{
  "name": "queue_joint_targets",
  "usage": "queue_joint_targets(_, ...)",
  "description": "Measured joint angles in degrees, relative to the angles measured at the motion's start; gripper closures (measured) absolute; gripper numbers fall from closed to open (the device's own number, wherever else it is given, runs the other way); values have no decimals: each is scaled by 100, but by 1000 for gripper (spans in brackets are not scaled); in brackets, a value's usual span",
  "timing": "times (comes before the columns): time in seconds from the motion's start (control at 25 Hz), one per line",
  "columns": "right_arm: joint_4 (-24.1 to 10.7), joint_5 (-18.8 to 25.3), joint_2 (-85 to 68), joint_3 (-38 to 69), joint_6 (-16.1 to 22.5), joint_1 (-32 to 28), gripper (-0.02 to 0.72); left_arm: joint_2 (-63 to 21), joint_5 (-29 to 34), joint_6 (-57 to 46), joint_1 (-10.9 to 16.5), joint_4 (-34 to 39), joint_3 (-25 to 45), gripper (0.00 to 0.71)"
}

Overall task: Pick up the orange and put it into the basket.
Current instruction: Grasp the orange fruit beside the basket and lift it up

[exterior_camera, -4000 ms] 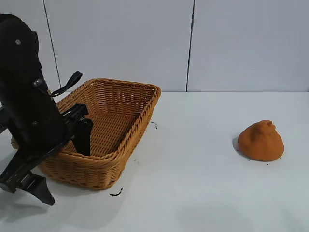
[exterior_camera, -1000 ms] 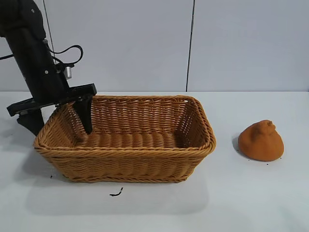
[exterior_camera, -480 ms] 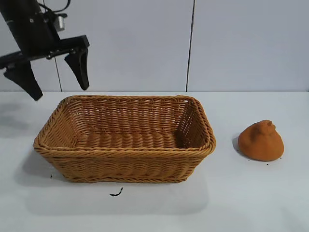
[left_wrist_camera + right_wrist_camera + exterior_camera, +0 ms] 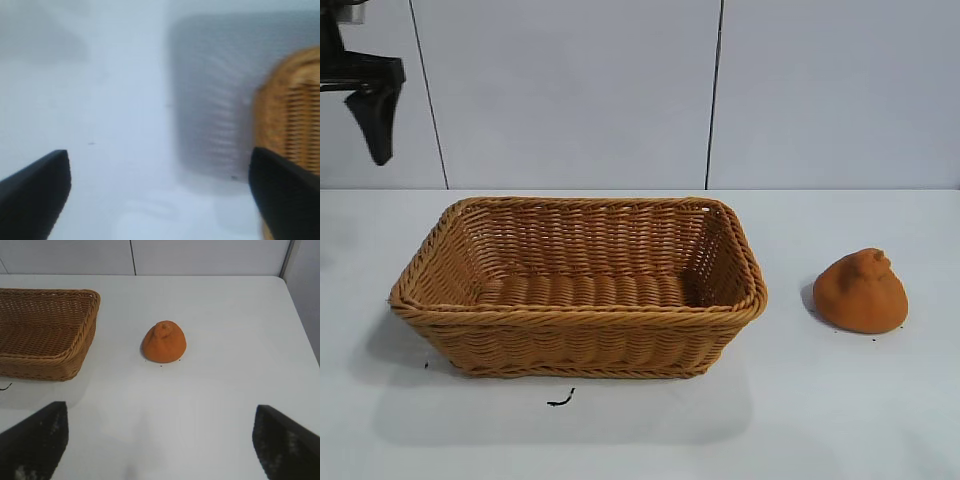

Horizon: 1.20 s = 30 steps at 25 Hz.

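The orange (image 4: pixel 861 291) — matte, burnt-orange, knobbly-topped — sits upright.

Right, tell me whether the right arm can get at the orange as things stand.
Probably yes. The right gripper is open and faces the orange across bare table; the basket stands off to one side, clear of that path.

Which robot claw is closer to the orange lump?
Probably the right. The right gripper faces the orange across bare table, open. The left gripper hangs open up beyond the basket's far end, so the whole basket lies between it and the orange.
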Motion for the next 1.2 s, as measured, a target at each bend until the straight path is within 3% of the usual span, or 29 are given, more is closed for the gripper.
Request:
queue_joint_targets(0.32,0,0,0,0,0,0,10,-1317,0,115,4,-298,1356,15)
queue_joint_targets(0.8,0,6,0,0,0,0,10,-4567,-848,180,-142,-764,4194,15)
queue_joint_targets(1.2,0,6,0,0,0,0,10,-7260,-891,182,-149,-583,6769,15)
